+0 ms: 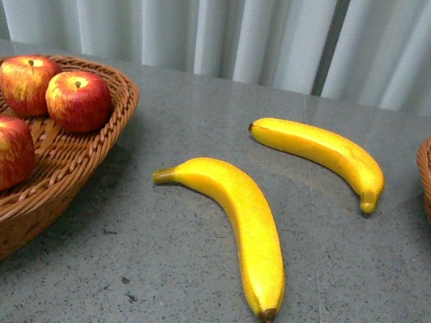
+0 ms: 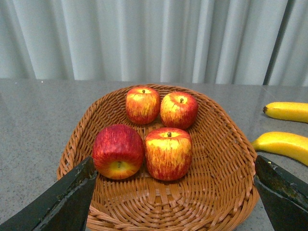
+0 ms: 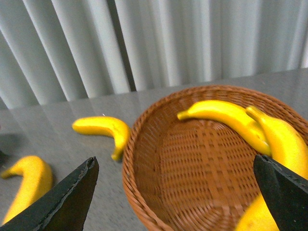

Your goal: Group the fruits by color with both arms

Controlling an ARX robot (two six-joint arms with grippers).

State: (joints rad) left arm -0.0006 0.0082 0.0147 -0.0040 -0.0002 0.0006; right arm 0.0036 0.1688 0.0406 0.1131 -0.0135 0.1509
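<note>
Four apples (image 2: 168, 153) sit in the left basket (image 2: 226, 120), which lies straight ahead of and a little below the left pincer (image 2: 174, 161). From where I stand its two dark fingers (image 2: 62, 202) are spread wide, one to either side of the basket's near rim. It grips nothing. Two of the apples are the nearer ones to that pincer and touch side by side. One stands upright with its stem up, and the other (image 2: 118, 151) is tipped over toward the pincer. The far pair (image 2: 143, 105) stands upright just beyond them, also touching each other.

The right pincer (image 3: 174, 161) is likewise wide open and empty, with its fingers (image 3: 62, 202) flanking the right basket (image 3: 144, 125) just ahead of it. Inside that basket two bananas (image 3: 226, 118) lie against the wall away from the pincer, one overlapping the other. More yellow shows low down beside one finger, and I cannot tell whether that is a third banana or part of those two.

Two loose bananas lie on the grey table (image 1: 206, 119) between the baskets, off to the inner side of each pincer and outside both baskets. The nearer banana (image 1: 232, 213) and the farther banana (image 1: 323, 152) are apart from each other, and neither touches a basket. A pale pleated curtain (image 1: 222, 15) hangs beyond the table, well past both pincers.
</note>
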